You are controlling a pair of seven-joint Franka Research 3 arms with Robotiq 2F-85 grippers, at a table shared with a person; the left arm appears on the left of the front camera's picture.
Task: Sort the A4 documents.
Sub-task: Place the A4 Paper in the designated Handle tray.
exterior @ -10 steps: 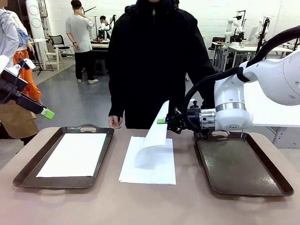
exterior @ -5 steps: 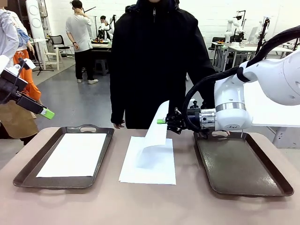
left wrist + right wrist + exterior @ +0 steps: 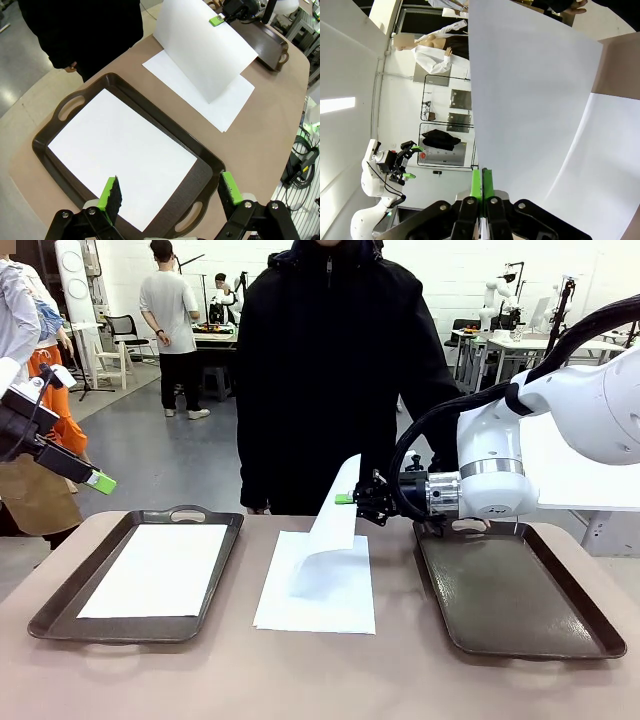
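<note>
Front view: right fingers (image 3: 345,499) pinch a raised A4 sheet (image 3: 335,525) (lower edge on the stack (image 3: 315,605) mid-bench) beside the dark right tray (image 3: 520,590); left fingers (image 3: 111,194) spread above the left tray's (image 3: 200,174) sheet (image 3: 120,150); a person (image 3: 330,370) stands at the far edge.

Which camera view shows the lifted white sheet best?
The left wrist view: the lifted sheet appears almost whole, pinched at its edge by the right tool. The front view shows it narrow and curved. The right wrist view shows it very close, cut by the picture's edges.
</note>
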